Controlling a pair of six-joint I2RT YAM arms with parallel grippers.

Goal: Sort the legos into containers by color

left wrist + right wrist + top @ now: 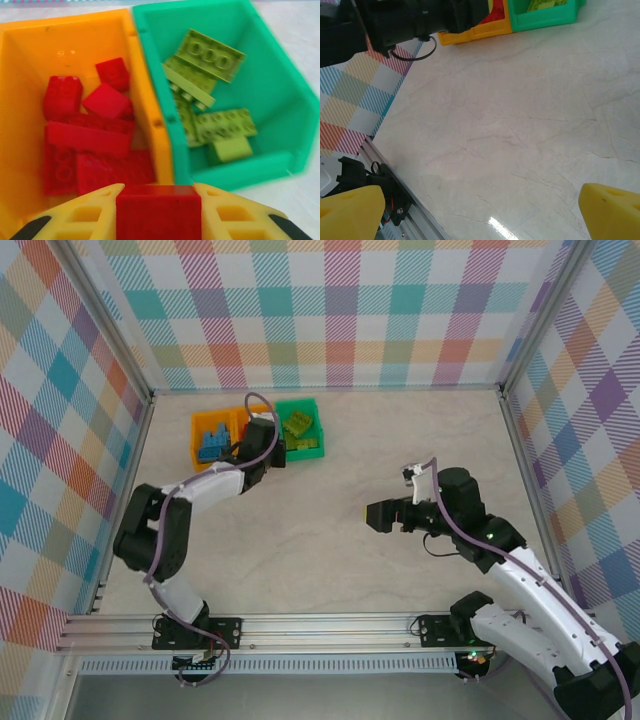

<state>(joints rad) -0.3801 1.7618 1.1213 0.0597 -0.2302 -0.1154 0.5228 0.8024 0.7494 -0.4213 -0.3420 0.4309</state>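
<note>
Pinching a red brick [159,215], likely light, hard and slippery, by its flat sides, the left gripper [159,192] hung over the orange bin [20,100] of red bricks [95,145], while the right gripper [481,212] gaped wide and empty above the table [520,125].

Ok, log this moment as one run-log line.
left gripper: shut on red brick, at orange bin of red bricks | right gripper: open, empty, over table | green bin: green bricks
</note>
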